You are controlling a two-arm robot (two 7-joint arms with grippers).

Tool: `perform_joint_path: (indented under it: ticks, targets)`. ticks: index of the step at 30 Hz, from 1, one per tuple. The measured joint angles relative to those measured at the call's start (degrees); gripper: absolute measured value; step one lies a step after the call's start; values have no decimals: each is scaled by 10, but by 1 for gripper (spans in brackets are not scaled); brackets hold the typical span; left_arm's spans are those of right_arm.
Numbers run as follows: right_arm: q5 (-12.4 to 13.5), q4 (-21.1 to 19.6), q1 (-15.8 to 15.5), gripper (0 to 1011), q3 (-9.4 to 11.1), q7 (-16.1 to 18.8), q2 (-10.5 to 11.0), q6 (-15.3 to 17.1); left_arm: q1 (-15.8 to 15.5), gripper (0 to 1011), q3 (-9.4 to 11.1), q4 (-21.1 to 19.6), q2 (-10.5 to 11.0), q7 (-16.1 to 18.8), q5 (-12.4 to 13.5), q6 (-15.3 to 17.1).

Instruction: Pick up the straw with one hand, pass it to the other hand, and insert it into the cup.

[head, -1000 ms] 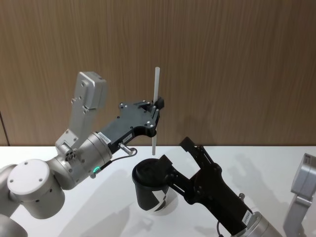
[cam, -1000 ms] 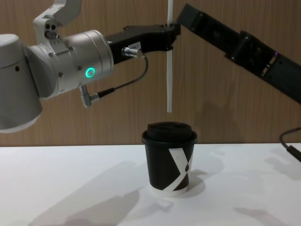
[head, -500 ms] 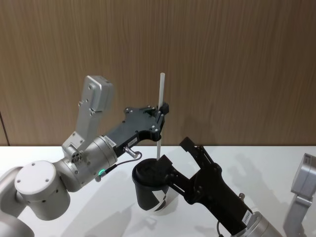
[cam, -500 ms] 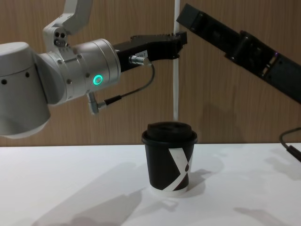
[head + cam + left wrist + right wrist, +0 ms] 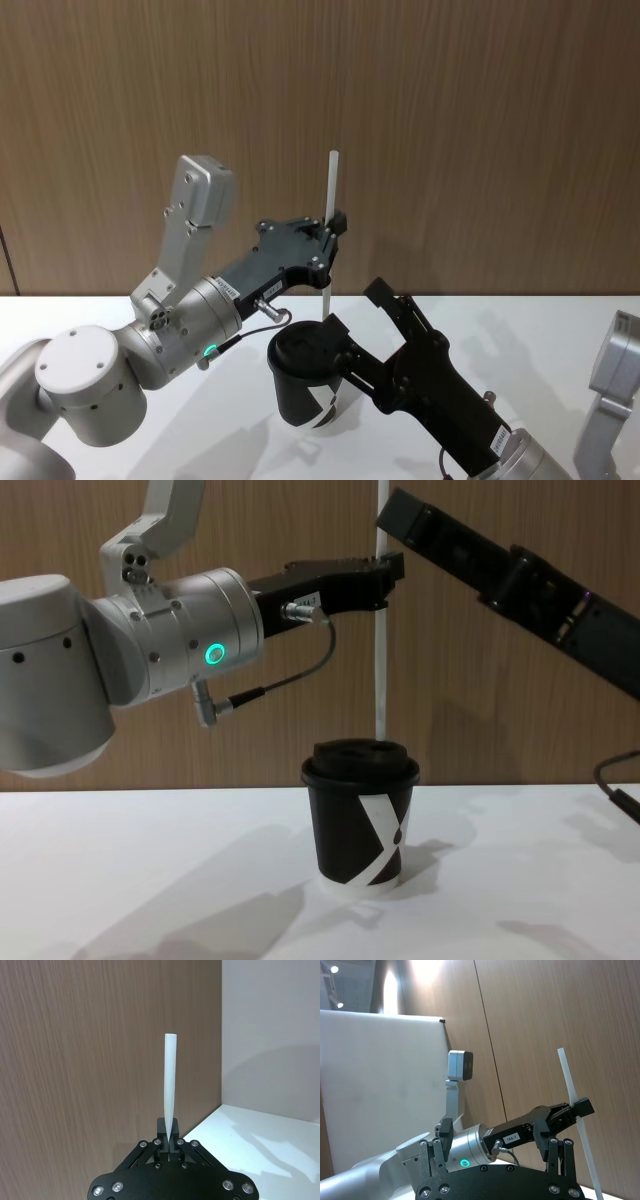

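Writing first: the cup (image 5: 360, 825) wears a bold white X-shaped mark (image 5: 385, 830) on its black side. There is a small white label (image 5: 308, 602) on the left end effector (image 5: 385, 575), and another label (image 5: 497, 437) on the black right end effector, but the print on the right one is too small to read.

The left end effector, on its fat silver arm, is clamped tight on the straw (image 5: 381, 660), which it holds upright above the cup. The straw's lower tip is right at the top of the black lid. Whether it has gone into the lid, I can't tell. The green ring light (image 5: 213, 654) glows on the silver wrist. A thin grey cable (image 5: 270, 685) loops beneath it to a metal plug (image 5: 205, 710).

The right end effector (image 5: 350, 305) sits on a silver arm with its fingers spread wide and nothing between them. In the head view it sits just beside the cup and covers part of the cup's right side. In the chest view it slants in from the right edge, and its tip ends close to the straw's upper part.

The cup stands upright on a plain white worktop (image 5: 150, 880), where it throws soft shadows. Behind runs a brown wood-grain wall (image 5: 450, 120). The left wrist view shows that wall meeting a pale wall (image 5: 270, 1035) at a corner.
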Motion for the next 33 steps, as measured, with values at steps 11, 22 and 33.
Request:
perform_joint_path:
  ticks: [11, 22, 33]
  targets:
    - [0, 0, 0, 1001, 0, 0, 0, 0, 2, 4, -5, -7, -3, -4, 2, 3]
    - [0, 0, 0, 1001, 0, 0, 0, 0, 8, 4, -12, -21, -2, -6, 5, 9]
    - [0, 0, 0, 1001, 0, 0, 0, 0, 15, 3, -18, -32, 1, -7, 7, 17]
